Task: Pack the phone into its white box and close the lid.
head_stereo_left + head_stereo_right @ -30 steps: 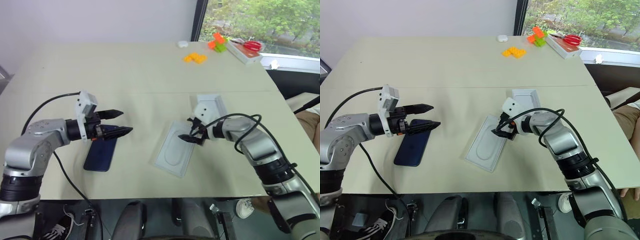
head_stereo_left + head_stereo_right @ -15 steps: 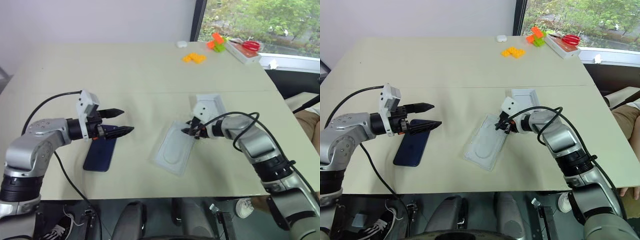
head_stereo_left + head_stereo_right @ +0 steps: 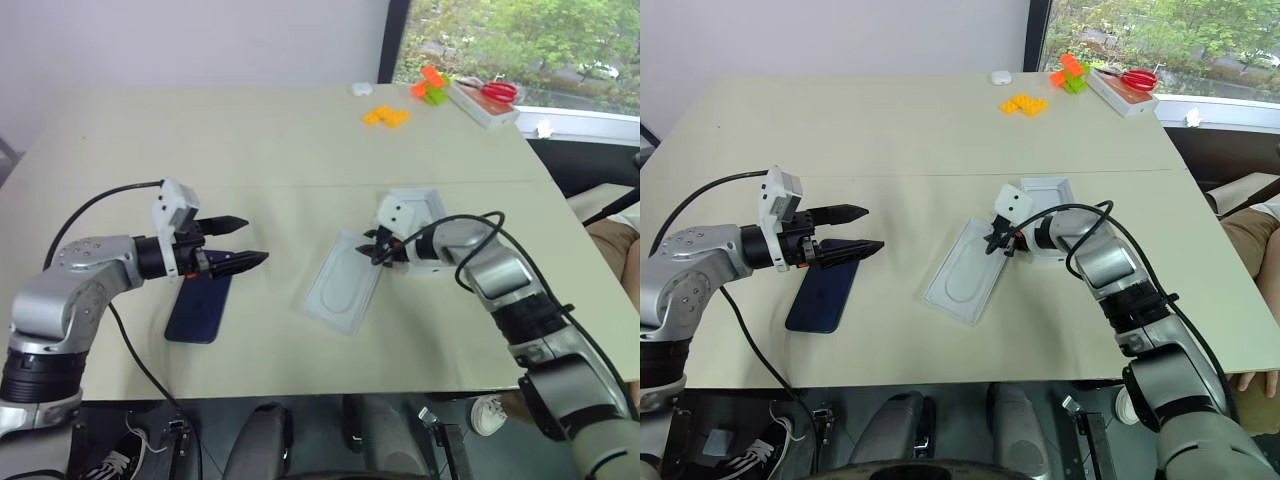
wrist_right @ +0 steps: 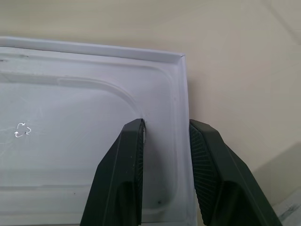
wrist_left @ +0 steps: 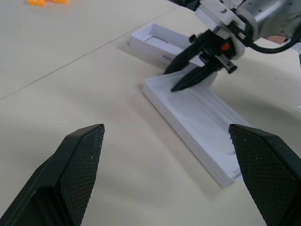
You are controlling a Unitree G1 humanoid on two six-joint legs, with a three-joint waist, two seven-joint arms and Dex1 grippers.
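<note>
Right claw (image 3: 997, 240) pinches the oval-recess insert's (image 3: 963, 276) rim beside the white box (image 3: 1048, 192); left claw (image 3: 862, 231) gapes above the phone (image 3: 824, 298).

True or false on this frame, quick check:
1. The phone lies flat on the table, below the left gripper. True.
2. The left gripper's jaws clamp the phone. False: they stand open above it, holding nothing.
3. The right gripper has its jaws pinched on the rim of the white insert with the oval recess. True.
4. The phone already sits inside a box. False: it rests on bare table, apart from the white pieces.
5. Red-handled scissors lie at the table's far right end. True.
</note>
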